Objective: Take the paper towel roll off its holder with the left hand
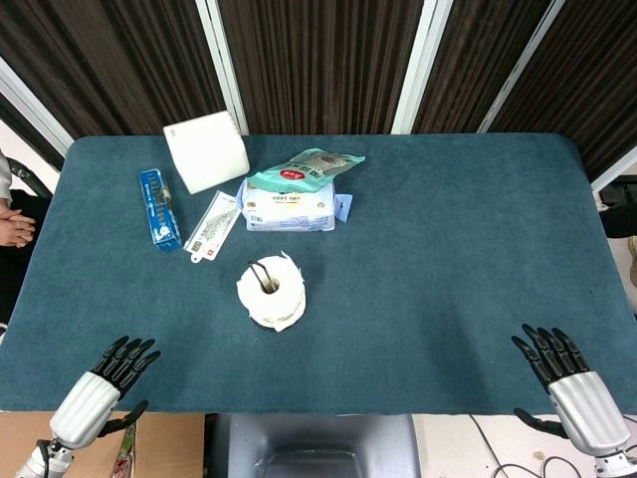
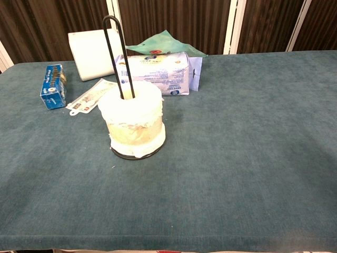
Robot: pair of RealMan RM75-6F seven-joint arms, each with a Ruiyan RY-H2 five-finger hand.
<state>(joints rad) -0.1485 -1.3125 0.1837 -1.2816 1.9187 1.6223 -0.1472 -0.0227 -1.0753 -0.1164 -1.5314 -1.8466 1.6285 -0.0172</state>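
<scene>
The paper towel roll [image 2: 136, 118] sits upright on its holder [image 2: 117, 58], a thin black wire loop that rises through the core and stands well above the roll's ragged top; the holder's dark round base shows just under the roll. It stands left of centre on the teal worktop [image 1: 448, 249], nearer my side than the other goods.

Behind it lies a soft pack of tissues [image 2: 155, 73] with blue printing — the writing is too small for me to read. A green pouch [image 1: 311, 165] with a red mark rests on that pack's back edge. To the left lies a flat white-and-grey packet [image 1: 212, 226], then a blue box [image 2: 52, 86] with white lettering I cannot make out, and a plain white block [image 1: 205, 149] at the far edge.

My left robot hand [image 1: 111, 376] hovers above the near left edge of the worktop, fingers spread, holding nothing — well apart from the roll. My right robot hand [image 1: 562, 368] hovers above the near right edge, fingers likewise apart and empty.
</scene>
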